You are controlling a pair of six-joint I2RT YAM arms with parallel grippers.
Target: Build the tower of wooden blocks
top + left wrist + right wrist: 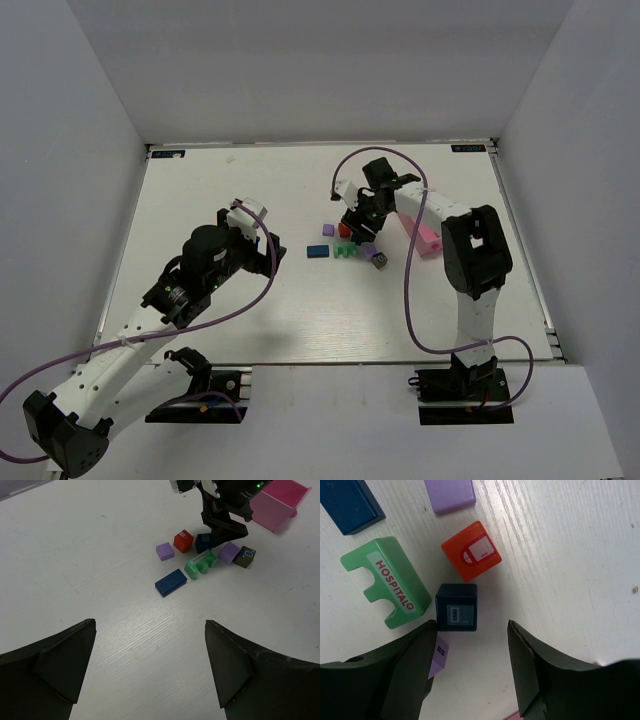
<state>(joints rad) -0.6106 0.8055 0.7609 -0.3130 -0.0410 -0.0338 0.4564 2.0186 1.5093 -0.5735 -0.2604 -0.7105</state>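
Observation:
The wood blocks lie loose on the white table, none stacked. In the right wrist view I see a dark blue cube [456,607], a red-orange cube [470,558], a green HOSPITAL block [387,582], a purple block [449,494] and a flat blue block [350,505]. My right gripper [472,626] is open and empty, low over the table just beside the dark blue cube. A second purple block [438,657] shows under its left finger. A dark grey cube [245,557] lies at the cluster's right end. My left gripper [150,625] is open and empty, well short of the blocks.
A pink tray [425,235] lies tipped just right of the cluster, behind the right arm; it also shows in the left wrist view [277,502]. White walls enclose the table on three sides. The right arm's purple cable loops over the table's right half.

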